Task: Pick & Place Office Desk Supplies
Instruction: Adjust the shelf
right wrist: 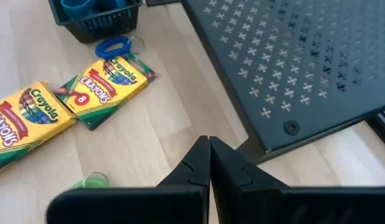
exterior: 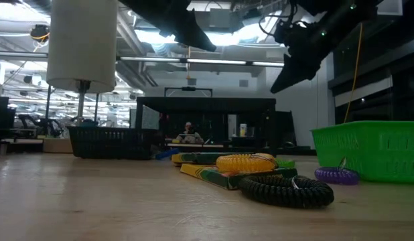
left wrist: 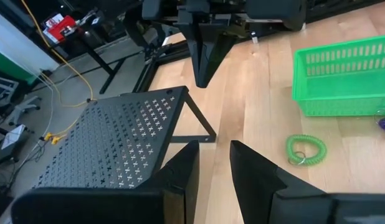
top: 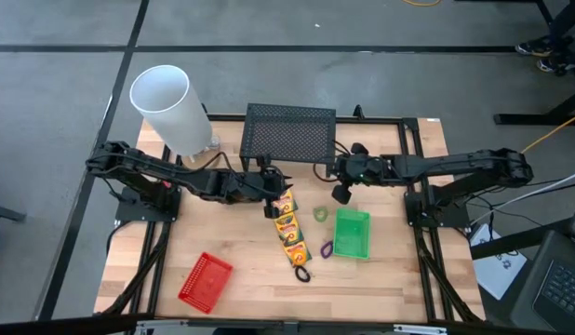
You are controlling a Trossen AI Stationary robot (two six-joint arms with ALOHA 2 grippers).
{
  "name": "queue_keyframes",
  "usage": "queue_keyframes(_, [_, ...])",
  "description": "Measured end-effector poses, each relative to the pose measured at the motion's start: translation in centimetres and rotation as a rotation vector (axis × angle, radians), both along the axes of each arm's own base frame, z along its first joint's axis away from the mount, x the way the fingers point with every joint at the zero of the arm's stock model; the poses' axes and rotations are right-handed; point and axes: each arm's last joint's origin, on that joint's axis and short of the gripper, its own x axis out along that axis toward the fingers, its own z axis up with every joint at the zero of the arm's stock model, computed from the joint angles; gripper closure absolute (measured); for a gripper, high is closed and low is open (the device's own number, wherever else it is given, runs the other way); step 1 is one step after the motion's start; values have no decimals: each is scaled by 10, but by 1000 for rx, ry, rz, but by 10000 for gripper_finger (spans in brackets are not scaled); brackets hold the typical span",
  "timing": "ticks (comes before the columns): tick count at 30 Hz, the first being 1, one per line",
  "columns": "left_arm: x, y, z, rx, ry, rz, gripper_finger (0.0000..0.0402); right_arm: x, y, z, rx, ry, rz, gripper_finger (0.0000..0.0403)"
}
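Wooden tabletop (top: 241, 288) is holding crayon boxes (top: 287, 226) mid-frame; right end effector (top: 341, 194) is hanging pressed together, left end effector (top: 272, 208) seemingly part-spread, empty; holding still at a tilt, well above the tabletop.

Pale wood table (top: 241, 279); green plastic mesh basket (top: 352, 234); perforated matt black stand (top: 289, 133)

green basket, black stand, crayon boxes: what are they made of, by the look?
Green basket: likely moulded plastic, glossy, uniform open lattice walls.
Black stand: probably sheet metal, matte dark coat, punched cross-shaped holes, thin straight edges.
Crayon boxes: printed cardboard, slight sheen, folded flat corners.
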Motion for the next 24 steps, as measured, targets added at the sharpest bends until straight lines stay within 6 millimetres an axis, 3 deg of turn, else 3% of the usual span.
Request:
queue_keyframes(10, [0,0,0,-11,-2,-6,315,11,-19,-19,-21,66,-63,402])
queue_keyframes(24, [-1,0,-2,-25,16,-1,315,7,-38,-19,-75,88,-147,403])
